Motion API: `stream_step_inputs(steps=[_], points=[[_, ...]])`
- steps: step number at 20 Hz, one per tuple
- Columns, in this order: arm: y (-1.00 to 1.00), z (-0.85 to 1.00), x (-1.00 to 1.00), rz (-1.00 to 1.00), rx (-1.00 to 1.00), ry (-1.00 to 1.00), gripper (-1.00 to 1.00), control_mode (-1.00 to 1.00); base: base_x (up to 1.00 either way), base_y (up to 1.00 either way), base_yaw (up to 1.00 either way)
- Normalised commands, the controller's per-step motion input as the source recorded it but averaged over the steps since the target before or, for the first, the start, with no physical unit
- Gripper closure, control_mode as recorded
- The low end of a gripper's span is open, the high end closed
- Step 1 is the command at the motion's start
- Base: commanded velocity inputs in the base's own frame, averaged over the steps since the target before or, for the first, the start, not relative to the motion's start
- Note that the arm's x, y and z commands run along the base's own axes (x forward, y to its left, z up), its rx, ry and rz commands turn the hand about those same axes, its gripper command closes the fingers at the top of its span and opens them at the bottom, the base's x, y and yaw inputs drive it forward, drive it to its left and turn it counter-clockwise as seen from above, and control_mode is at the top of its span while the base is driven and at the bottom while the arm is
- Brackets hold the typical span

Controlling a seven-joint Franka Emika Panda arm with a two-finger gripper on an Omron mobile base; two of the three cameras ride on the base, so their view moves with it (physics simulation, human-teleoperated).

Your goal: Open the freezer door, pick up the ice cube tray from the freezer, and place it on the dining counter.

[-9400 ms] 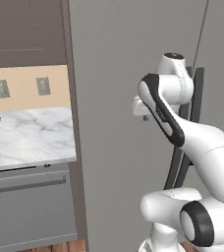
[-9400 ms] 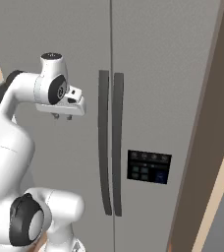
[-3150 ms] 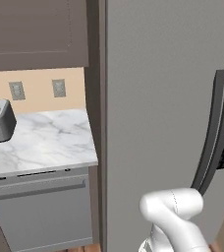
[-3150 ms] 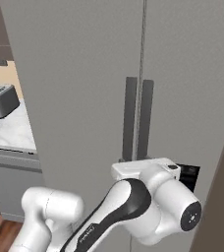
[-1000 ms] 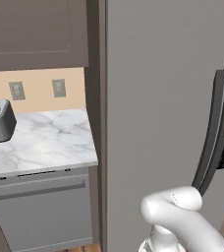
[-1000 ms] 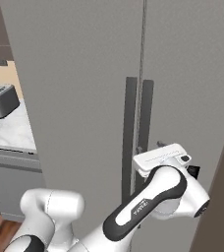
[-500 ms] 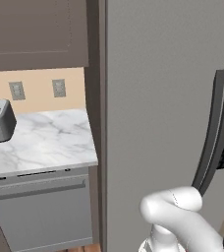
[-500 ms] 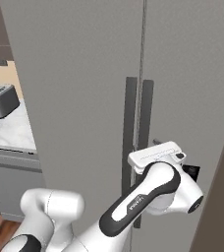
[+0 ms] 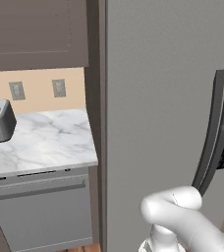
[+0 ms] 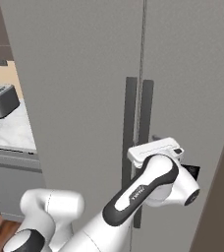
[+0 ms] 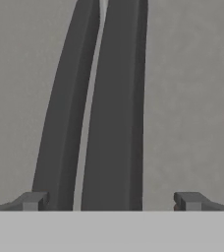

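Over the last few secs the base stayed put (both base views framed the same), but the arm's wrist had climbed up the front of the freezer, from low beside the handles to about mid-height of them, w/ the hand pointed at the door seam. That put the job at the approach for step one: the freezer door (image 10: pixel 74 98) was shut, its long dark handle (image 10: pixel 130 128) right next to the twin handle of the narrower door (image 10: pixel 192 74). The ice cube tray was presumably inside, behind that shut door, so nothing else could start yet. In the hand view the gripper (image 11: pixel 111 201) was spread as wide as it goes and held nothing. Both handles sat between its tips, the left tip roughly level w/ the outer edge of one handle, the right tip out over bare door panel. Contact w/ either handle: couldn't tell. Judgement: it needed to shift so only the freezer-door handle sat between the tips before closing.
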Motion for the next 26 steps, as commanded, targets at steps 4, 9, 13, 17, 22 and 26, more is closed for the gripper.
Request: stream_step_inputs(steps=[4,9,13,17,22,26], points=[[0.00,0.00,0.16,0.00,0.00,0.00,-1.00,-1.00,0.00,0.00,0.00],[0.07,0.00,0.10,0.00,0.00,0.00,-1.00,-1.00,0.00,0.00,0.00],[0.21,-0.04,0.05,0.00,0.00,0.00,1.00,-1.00,0.00,0.00,0.00],[0.06,-0.01,0.00,-0.01,0.00,0.00,1.00,-1.00,0.00,0.00,0.00],[-0.18,0.00,-0.07,-0.13,0.00,0.00,1.00,-1.00,0.00,0.00,0.00],[-0.54,0.00,-0.32,-0.16,0.00,0.00,1.00,-1.00,0.00,0.00,0.00]])
